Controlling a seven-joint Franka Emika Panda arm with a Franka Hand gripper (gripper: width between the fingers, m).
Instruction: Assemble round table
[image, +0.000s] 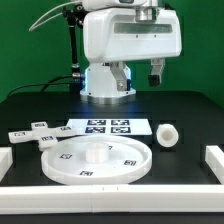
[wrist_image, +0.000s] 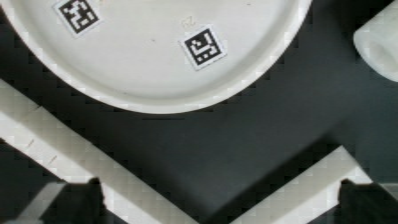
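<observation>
Hand (image: 157, 72) hung high far from the arm's base, well above the counter (image: 190, 110) and well apart from every part. In the wrist view the two fingers (wrist_image: 71, 203) sat far apart at the frame corners with only dark counter and white border strips between them, so the hand was wide and empty.

Parts, exterior view:
- Round tabletop (image: 97, 172) lay flat near the front, rim upward, with a short raised hub (image: 95, 151) at its centre. Rim-up looks deliberate: the hub is likely the socket for the leg, so it has to face the hand.
- Leg (image: 168, 135) lay on the counter toward the exterior view's right, apart from the tabletop and just beside the marker board (image: 108, 127).
- Cross-shaped foot (image: 35, 136) lay flat on the exterior view's left, near the tabletop's edge; contact could not be judged.
- White border blocks (image: 215, 160) ringed the work area, probably to keep parts from sliding off.

The wrist view took in much of the tabletop (wrist_image: 143, 60) and two of its tags. A high pose would serve that, giving a broad look before committing to a grasp.

Judgement: nothing joined yet, so the assembly was at its start. Leg seems the next pick; being round, it may roll if nudged.
</observation>
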